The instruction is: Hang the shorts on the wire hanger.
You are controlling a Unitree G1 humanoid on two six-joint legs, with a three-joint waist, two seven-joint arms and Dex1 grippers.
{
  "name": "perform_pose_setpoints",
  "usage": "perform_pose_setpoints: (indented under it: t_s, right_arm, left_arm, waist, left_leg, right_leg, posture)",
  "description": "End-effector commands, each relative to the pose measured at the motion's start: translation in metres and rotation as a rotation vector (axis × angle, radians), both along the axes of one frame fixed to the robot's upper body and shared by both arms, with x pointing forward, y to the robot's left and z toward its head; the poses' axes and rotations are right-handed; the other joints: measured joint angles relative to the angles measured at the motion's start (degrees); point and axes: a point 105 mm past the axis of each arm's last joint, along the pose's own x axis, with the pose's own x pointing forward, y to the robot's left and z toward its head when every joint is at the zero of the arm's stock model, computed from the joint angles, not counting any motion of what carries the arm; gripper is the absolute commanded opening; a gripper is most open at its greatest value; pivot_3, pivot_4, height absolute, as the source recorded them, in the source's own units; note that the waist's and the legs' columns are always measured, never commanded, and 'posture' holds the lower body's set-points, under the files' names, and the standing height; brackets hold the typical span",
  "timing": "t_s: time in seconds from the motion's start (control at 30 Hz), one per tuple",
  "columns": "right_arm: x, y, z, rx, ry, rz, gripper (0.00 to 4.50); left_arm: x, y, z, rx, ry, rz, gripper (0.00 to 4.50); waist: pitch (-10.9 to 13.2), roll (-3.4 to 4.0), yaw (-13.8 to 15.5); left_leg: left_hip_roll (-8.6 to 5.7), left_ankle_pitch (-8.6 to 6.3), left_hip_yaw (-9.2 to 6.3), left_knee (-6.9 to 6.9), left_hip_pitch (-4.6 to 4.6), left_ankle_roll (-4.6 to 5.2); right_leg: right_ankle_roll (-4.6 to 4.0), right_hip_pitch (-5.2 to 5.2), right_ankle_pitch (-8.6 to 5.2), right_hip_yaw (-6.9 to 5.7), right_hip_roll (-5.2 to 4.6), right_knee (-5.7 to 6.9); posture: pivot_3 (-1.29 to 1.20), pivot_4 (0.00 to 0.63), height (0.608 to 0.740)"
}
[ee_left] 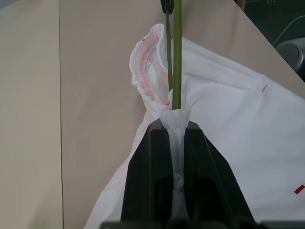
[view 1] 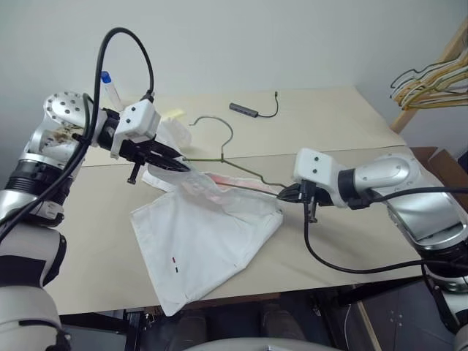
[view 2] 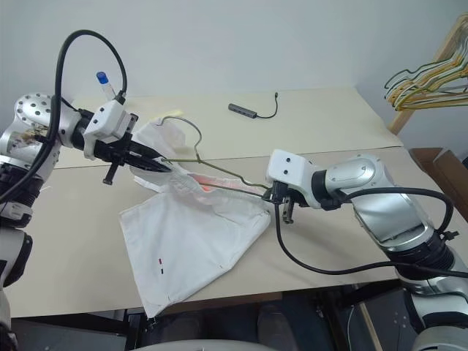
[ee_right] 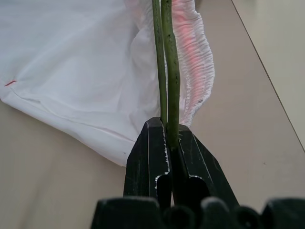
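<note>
I have the wire hanger point(view 1: 241, 170) by its right end in my right gripper point(ee_right: 167, 138), pinched tight on the wire; my left gripper point(ee_left: 175, 129) is squeezed on the waistband of the shorts point(view 1: 201, 241) at the hanger's left end, with the wire right there too; the shorts droop from the hanger over the near part of the table point(view 1: 329, 117); I think the job is about half done; the waistband is on the bar, but the cloth still rests on the table.

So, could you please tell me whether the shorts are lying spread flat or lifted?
Partly lifted: the shorts hang by their waistband from the wire hanger, while their lower part rests on the table.
</note>
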Motion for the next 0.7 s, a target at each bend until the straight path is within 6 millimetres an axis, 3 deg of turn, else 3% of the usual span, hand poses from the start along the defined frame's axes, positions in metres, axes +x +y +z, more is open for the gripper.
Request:
perform_pose_setpoints:
  t_s: [0.03, 0.1, 0.13, 0.23, 0.4, 0.5, 0.6, 0.7]
  right_arm:
    - [-0.001, 0.008, 0.02, 0.052, -0.193, 0.08, 0.0]
    - [0.001, 0.01, 0.02, 0.08, -0.209, 0.074, 0.0]
    - [0.002, 0.01, 0.019, 0.084, -0.209, 0.066, 0.56]
    - [0.007, -0.003, 0.014, 0.042, -0.236, 0.007, 1.43]
    - [0.019, -0.041, 0.04, 0.209, -0.25, -0.266, 3.03]
    - [0.01, -0.064, 0.042, 0.342, -0.159, -0.406, 3.94]
    - [-0.018, -0.075, 0.021, 0.311, -0.074, -0.401, 3.94]
    - [-0.029, -0.072, -0.003, 0.354, 0.037, -0.462, 3.94]
  left_arm:
    - [0.004, 0.004, 0.008, 0.014, -0.08, 0.007, 0.0]
    - [0.003, 0.005, 0.007, 0.015, -0.095, 0.003, 0.0]
    - [0.002, 0.006, 0.007, 0.01, -0.1, 0.002, 0.0]
    - [-0.001, 0.008, 0.008, -0.007, -0.108, 0.009, 0.0]
    - [-0.007, 0.018, 0.003, -0.011, -0.107, 0.042, 0.0]
    - [-0.009, 0.024, -0.001, 0.013, -0.117, 0.071, 0.0]
    - [-0.011, 0.029, -0.001, -0.001, -0.124, 0.098, 0.0]
    - [-0.012, 0.036, -0.001, -0.001, -0.128, 0.131, 0.0]
  waist:
    - [0.0, -0.01, -0.04]
    - [0.0, -0.01, -0.21]
    - [0.0, -0.01, -0.27]
    - [0.0, -0.01, -0.59]
    - [0.0, -0.01, -0.6]
    - [0.0, -0.02, -0.56]
    - [-0.01, -0.03, -0.07]
    - [-0.01, -0.04, -0.66]
  left_leg:
    - [0.0, 0.0, 0.0, 0.01, 0.0, 0.0]
    - [-0.01, 0.0, 0.01, 0.03, -0.02, 0.0]
    - [0.0, 0.0, 0.01, 0.04, -0.02, 0.0]
    - [0.0, 0.0, 0.01, 0.03, 0.0, 0.0]
    - [-0.01, 0.0, -0.01, 0.04, -0.03, 0.0]
    - [0.0, 0.0, -0.05, 0.05, -0.02, 0.0]
    - [-0.01, -0.02, -0.11, 0.04, -0.01, 0.04]
    - [-0.01, -0.02, -0.06, 0.09, -0.02, 0.04]
  right_leg:
    - [0.0, 0.0, 0.0, 0.0, 0.0, 0.0]
    - [0.0, -0.01, 0.0, 0.01, 0.0, 0.01]
    - [0.0, -0.01, 0.0, 0.0, 0.0, 0.01]
    - [0.0, -0.01, 0.0, 0.02, 0.0, 0.03]
    - [-0.02, -0.01, 0.01, 0.01, -0.02, 0.04]
    - [-0.03, 0.01, 0.02, -0.01, -0.01, 0.06]
    - [-0.02, 0.07, 0.01, -0.05, 0.0, 0.03]
    - [-0.02, 0.08, 0.01, -0.01, -0.01, 0.05]
  posture:
    - [-0.07, 0.0, 0.74]
    - [-0.06, 0.0, 0.74]
    - [-0.06, 0.0, 0.74]
    - [-0.06, 0.0, 0.74]
    - [-0.07, 0.0, 0.74]
    - [-0.07, 0.0, 0.74]
    - [-0.1, 0.0, 0.74]
    - [-0.13, 0.0, 0.74]
